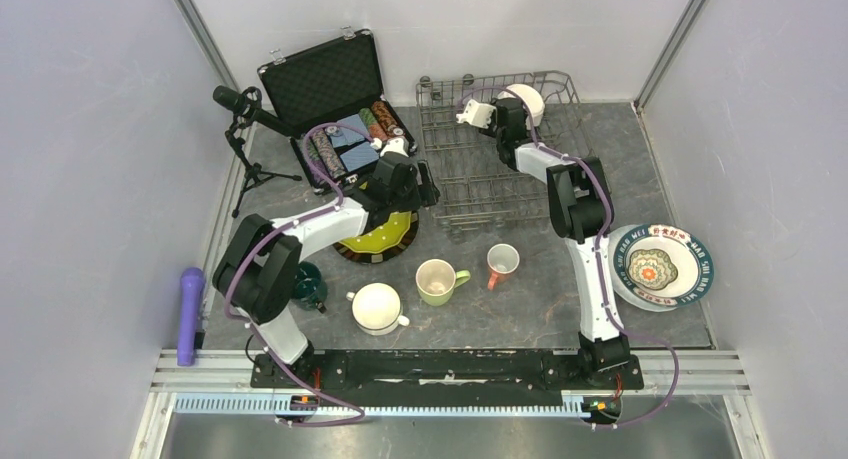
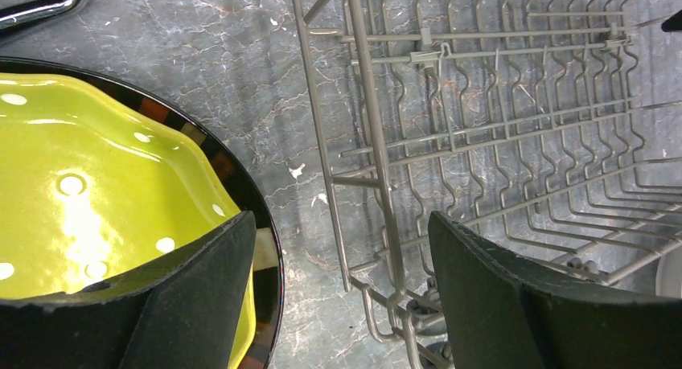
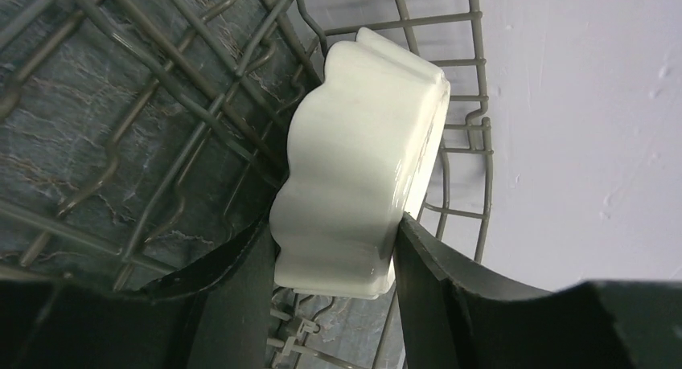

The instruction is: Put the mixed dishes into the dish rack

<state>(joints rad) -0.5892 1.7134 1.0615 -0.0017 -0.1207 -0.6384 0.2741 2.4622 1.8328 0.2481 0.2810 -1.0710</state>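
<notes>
At the far rim of the dish rack (image 1: 470,184), the right gripper (image 3: 331,228) is clamped on the white bowl (image 3: 358,144), seemingly not yet seated, so ease it down between prongs before letting go.

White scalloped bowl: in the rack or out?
In. The white bowl is on edge in the dish rack, far right corner, rim wires behind it, clamped by the right gripper. Resting or hanging: cannot tell.

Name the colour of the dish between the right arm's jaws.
Plain glossy white; the dish shows best in the right wrist view.
</notes>
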